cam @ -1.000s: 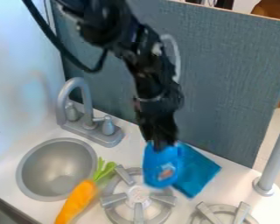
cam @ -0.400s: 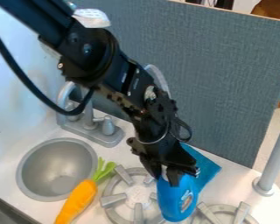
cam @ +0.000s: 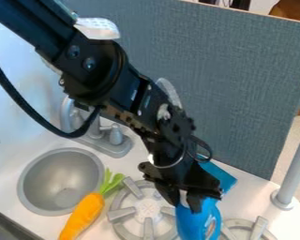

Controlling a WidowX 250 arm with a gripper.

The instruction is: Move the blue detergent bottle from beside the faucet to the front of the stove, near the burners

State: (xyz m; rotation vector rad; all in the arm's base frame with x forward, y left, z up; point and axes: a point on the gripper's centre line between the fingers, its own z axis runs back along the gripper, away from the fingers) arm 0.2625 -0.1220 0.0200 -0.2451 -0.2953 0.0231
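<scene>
My gripper (cam: 186, 205) holds a blue thing (cam: 192, 226) near the bottom edge, right of middle. It partly hides the left burner (cam: 148, 210). A blue cloth (cam: 222, 177) peeks out behind. A carrot (cam: 84, 216) lies by the round sink (cam: 31, 187), lower left. The blue thing's long side runs up and down, its top in my grip.

sink (cam: 60, 178): set into counter (cam: 243, 204), left side of view
faucet (cam: 107, 142): mounted behind sink, partly covered by arm (cam: 120, 89)
carrot (cam: 83, 216): laid aslant between sink and left burner (cam: 122, 214), leafy end pointed back
right burner (cam: 259, 228): placed right of left burner, nearer front edge of view
object (cam: 193, 224): held in gripper (cam: 193, 199), seen between burners
cloth (cam: 221, 175): laid on counter behind object, near panel (cam: 252, 84)
panel: stood behind counter
pole (cam: 297, 161): stood upright on counter, right of cloth
</scene>
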